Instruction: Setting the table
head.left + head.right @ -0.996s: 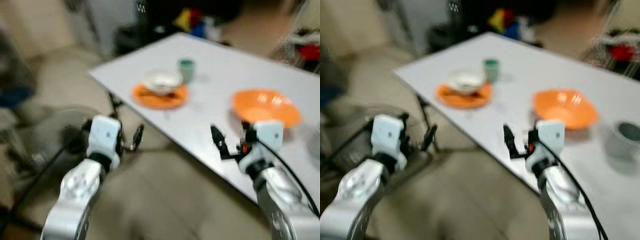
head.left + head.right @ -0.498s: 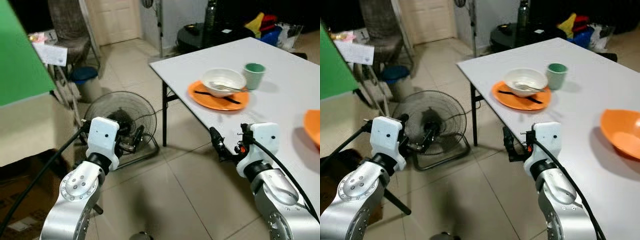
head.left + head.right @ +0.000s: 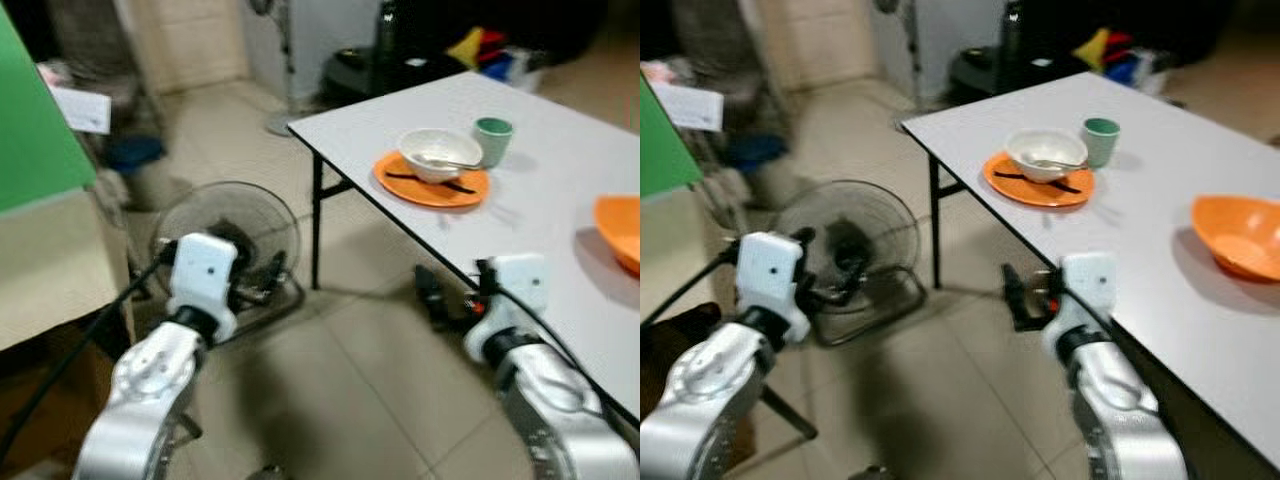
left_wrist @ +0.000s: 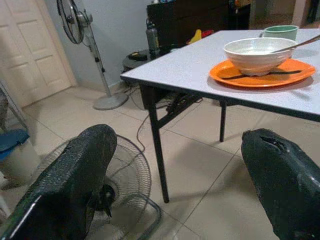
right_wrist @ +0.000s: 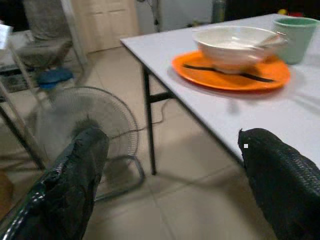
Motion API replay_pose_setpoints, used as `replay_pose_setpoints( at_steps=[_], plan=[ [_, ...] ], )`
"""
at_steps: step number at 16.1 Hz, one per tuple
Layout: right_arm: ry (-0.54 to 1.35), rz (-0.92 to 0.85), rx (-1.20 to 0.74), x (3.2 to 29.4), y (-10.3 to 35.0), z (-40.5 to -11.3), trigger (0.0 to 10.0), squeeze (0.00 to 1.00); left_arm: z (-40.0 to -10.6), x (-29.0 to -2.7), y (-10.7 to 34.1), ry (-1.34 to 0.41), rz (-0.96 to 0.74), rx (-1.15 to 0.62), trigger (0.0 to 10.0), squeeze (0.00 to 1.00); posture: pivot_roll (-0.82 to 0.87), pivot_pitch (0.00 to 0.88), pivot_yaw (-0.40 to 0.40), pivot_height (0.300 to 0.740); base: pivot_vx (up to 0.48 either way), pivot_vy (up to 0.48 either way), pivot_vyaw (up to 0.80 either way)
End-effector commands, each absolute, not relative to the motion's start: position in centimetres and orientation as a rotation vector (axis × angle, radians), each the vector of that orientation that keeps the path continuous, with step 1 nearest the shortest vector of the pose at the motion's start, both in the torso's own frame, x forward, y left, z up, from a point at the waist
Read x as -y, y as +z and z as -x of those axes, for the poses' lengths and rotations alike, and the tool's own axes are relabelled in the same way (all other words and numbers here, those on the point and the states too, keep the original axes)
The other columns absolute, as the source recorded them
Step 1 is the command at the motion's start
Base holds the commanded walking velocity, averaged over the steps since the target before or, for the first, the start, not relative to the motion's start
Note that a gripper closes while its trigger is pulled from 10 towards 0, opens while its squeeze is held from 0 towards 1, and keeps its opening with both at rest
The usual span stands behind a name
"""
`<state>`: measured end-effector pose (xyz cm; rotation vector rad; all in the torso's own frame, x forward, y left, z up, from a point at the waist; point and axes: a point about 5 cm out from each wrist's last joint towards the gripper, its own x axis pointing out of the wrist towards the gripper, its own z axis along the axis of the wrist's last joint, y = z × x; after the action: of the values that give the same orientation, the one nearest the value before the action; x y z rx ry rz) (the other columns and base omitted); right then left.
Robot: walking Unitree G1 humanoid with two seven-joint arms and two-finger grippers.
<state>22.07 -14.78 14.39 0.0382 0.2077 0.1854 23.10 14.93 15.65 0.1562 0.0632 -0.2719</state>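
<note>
More of the orange bowl [image 3: 1238, 236] in sight now.

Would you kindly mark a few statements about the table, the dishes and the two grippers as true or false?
1. The white bowl sits on the orange plate. True.
2. The green cup lies tipped over on the floor. False: it stands upright on the table, beside the plate.
3. The right gripper holds the white bowl. False: its fingers are open and hold nothing, short of the table edge.
4. A floor fan stands on the tiles beyond the left gripper. True.
5. The orange bowl is stacked on the orange plate. False: it sits apart on the table, farther to the robot's right.
6. The left gripper is open and empty. True.
</note>
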Motion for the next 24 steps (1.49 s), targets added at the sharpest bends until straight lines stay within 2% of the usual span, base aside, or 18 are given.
replay_pose_setpoints(
  at_steps=[1,5,17,19,20,21,22,24],
  plan=[
    [0.18,-0.037,-0.198,15.1,14.7,-22.3,10.0,1.0,-23.2,-14.7,15.9,-0.279,-0.149,-0.055,10.0,0.0,0.12,0.0,0.051,0.74,0.0,0.3,0.0],
    [0.216,-0.029,-0.193,14.7,14.9,-22.3,10.0,1.0,-23.1,-14.7,15.9,-0.278,-0.146,-0.059,10.0,0.0,0.12,0.0,0.046,0.74,0.0,0.3,0.12],
    [0.236,-0.037,-0.184,14.3,15.1,-22.7,10.0,1.0,-23.2,-14.9,16.0,-0.266,-0.15,-0.058,10.0,0.0,0.14,0.0,0.039,0.74,0.0,0.301,0.78],
    [0.23,-0.033,-0.182,14.3,15.2,-23.0,10.0,1.0,-23.3,-15.1,16.2,-0.246,-0.147,-0.045,10.0,0.0,0.14,0.0,0.039,0.74,0.0,0.0,0.0],
    [0.231,-0.037,-0.181,14.4,15.2,-23.2,10.0,0.84,-23.3,-15.1,16.3,-0.243,-0.145,-0.04,10.0,0.0,0.14,0.0,0.039,0.74,0.0,0.0,0.0],
    [0.244,-0.035,-0.176,14.3,15.3,-23.4,10.0,0.52,-23.4,-15.1,16.3,-0.234,-0.135,-0.035,10.0,0.0,0.14,0.0,0.037,0.74,0.0,0.0,0.0],
    [0.246,-0.035,-0.174,14.3,15.4,-23.4,10.0,0.0,-23.4,-15.1,16.4,-0.233,-0.136,-0.033,10.0,0.0,0.14,0.0,0.037,0.74,0.0,0.0,0.0],
    [0.255,-0.044,-0.165,14.3,15.5,-23.7,10.0,0.0,-23.5,-15.0,16.5,-0.251,-0.139,-0.021,10.0,0.0,0.15,0.0,0.034,0.74,0.0,0.0,0.0]
  ],
)
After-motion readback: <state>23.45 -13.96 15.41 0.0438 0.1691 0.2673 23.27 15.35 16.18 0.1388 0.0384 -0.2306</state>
